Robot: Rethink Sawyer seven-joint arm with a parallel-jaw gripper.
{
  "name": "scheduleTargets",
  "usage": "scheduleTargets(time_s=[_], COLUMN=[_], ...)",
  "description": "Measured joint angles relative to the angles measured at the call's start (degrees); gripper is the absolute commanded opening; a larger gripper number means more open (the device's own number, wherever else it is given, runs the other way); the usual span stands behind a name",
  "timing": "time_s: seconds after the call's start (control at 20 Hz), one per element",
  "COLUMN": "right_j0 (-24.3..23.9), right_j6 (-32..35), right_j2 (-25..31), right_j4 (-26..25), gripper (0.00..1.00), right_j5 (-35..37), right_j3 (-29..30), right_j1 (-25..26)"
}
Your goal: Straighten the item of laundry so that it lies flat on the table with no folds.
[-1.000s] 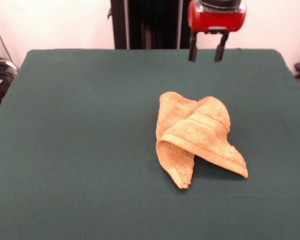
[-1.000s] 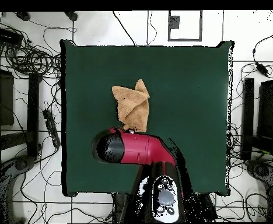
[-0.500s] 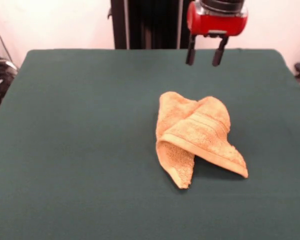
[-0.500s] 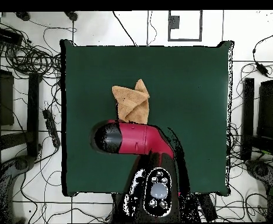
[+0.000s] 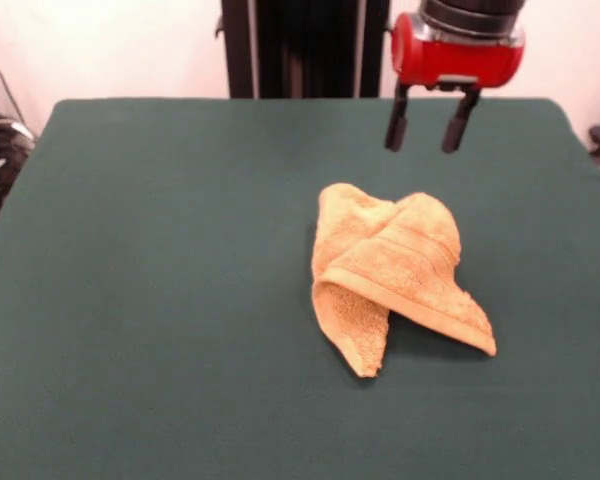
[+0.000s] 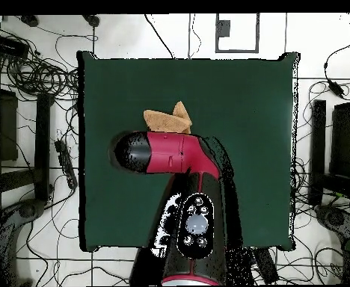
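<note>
Lighting was even and fairly bright in both views, apparently from above. The towel (image 5: 395,270) cast a soft, short shadow on the table (image 5: 160,300) at lower right of its folds. The front view was slightly soft overall; no glare showed.

No text, label, brand, number or sign can be read in either view.
</note>
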Motion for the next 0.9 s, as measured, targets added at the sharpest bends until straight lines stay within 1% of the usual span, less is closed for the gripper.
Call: scheduleTargets(time_s=[0.1, 0.35, 0.4, 0.5, 0.6, 0.7, 0.8, 0.9], right_j0=[0.0, -0.2, -0.2, -0.2, -0.1, 0.0, 0.2, 1.1], right_j6=[0.0, 0.0, 0.0, 0.0, 0.0, 0.0, 0.1, 0.6], right_j2=[0.0, 0.0, -0.1, -0.2, -0.5, -1.1, -1.9, -3.9], right_j4=[0.0, 0.0, 0.0, 0.0, -0.1, -0.2, -0.2, 0.1], gripper=[1.00, 1.00, 1.00, 1.00, 1.00, 1.00, 1.00, 1.00], right_j5=[-0.1, -3.1, -5.2, -6.9, -10.6, -15.8, -21.4, -28.5], right_j3=[-0.5, -1.7, -1.8, -1.8, -1.7, -1.5, -0.7, 0.8], right_j1=[0.1, 0.1, 0.0, -0.1, -0.2, -0.5, -1.0, -1.5])
